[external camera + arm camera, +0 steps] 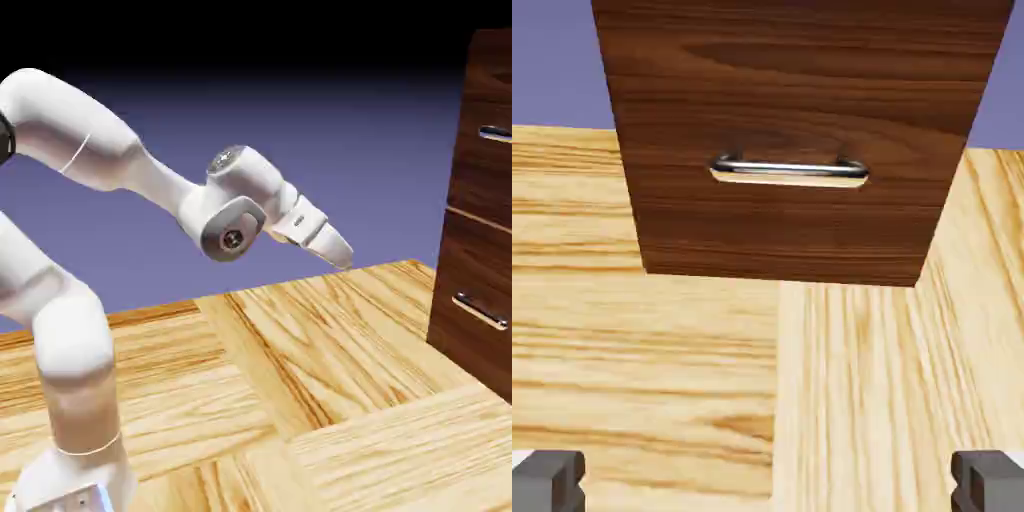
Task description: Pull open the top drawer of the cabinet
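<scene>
pincer (pixel 340 252): open, empty (tips wide apart) | well short of cabinet (pixel 478 200) | top drawer (pixel 488 140): shut

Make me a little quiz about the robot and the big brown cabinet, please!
1. True or false: the end effector is touching the cabinet.
2. How many silver handles show on the cabinet in the exterior view? A) one B) two C) four
3. Fill in: the end effector's fingers stand ____, with nothing between them.

Key
1. False. It hangs in the air, apart from the cabinet, above the wooden floor.
2. B. One is on the top drawer, and the lower handle is beneath it.
3. Open.
</scene>
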Robot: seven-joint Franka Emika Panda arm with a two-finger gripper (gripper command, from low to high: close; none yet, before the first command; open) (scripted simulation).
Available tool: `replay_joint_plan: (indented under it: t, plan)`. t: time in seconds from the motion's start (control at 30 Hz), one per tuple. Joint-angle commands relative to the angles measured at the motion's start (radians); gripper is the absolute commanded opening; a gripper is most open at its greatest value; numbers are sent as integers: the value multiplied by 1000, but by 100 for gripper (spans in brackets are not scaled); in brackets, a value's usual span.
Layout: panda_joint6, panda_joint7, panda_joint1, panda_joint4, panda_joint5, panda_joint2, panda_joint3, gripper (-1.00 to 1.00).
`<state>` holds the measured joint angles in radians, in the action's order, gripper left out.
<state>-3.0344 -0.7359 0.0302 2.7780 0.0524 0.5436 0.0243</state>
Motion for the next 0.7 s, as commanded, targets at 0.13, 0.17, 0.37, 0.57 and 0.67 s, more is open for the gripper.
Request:
replay_joint_plan:
  t: [0.13, 0.17, 0.37, 0.57, 0.67]
  plan:
    - [11, 21, 76, -133, 218, -110, 101, 100]
    - [13, 26, 91, -159, 261, -131, 121, 100]
    - [26, 51, 182, -319, 522, -263, 242, 100]
    - [38, 77, 272, -478, 783, -394, 363, 100]
    - [45, 90, 318, -557, 913, -460, 424, 100]
